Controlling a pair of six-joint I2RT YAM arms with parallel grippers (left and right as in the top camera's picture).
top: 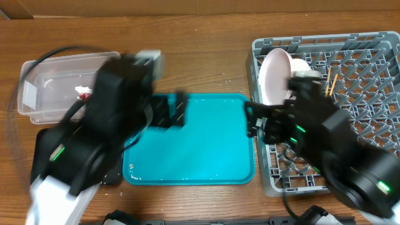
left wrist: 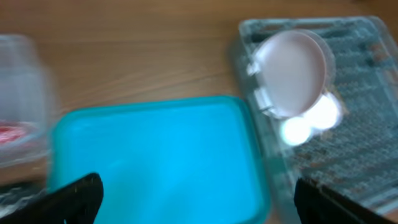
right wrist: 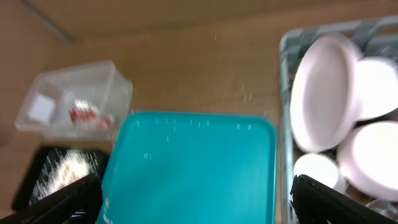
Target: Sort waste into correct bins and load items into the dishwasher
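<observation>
The grey dish rack (top: 369,75) at the right holds a white plate (top: 274,76) standing on edge, white bowls (right wrist: 379,87) and a small cup (right wrist: 318,171), with chopsticks (top: 331,84) behind. The clear tub (top: 37,94) at the left holds the red wrapper (top: 82,92). The black tray (right wrist: 37,168) holds beige scraps (right wrist: 65,167). My left gripper (left wrist: 193,199) is open and empty above the teal tray (top: 200,150). My right gripper (right wrist: 193,199) is open and empty over the tray's right side, beside the rack.
The large teal tray sits in the middle, with only small specks on it. Bare wooden tabletop (top: 206,56) lies behind it. Both arms are blurred in the overhead view.
</observation>
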